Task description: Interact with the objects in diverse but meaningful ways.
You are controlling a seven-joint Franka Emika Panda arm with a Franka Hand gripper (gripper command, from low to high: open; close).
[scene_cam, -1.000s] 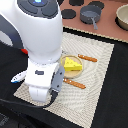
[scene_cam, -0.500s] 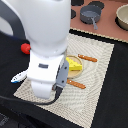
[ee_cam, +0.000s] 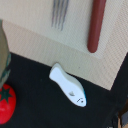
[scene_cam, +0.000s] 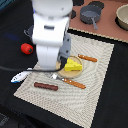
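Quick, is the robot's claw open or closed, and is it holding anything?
Gripper: open or closed cannot be told, nor whether it holds anything; the arm's body hides it in the exterior view, and the wrist view shows no fingers.

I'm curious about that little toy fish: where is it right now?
The white-and-blue fish lies on the dark table at the exterior view's left, just off the woven mat's edge, between the red tomato and brown sausage.

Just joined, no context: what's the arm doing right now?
A single Panda arm hangs over the woven placemat. The wrist view looks down on the white-and-blue fish, which lies on the dark table just off the mat's edge, with the red tomato nearby and the brown sausage and fork tines on the mat. The yellow cheese wedge sits on the round plate. The grey pot stands apart. Whether anything is grasped cannot be told.
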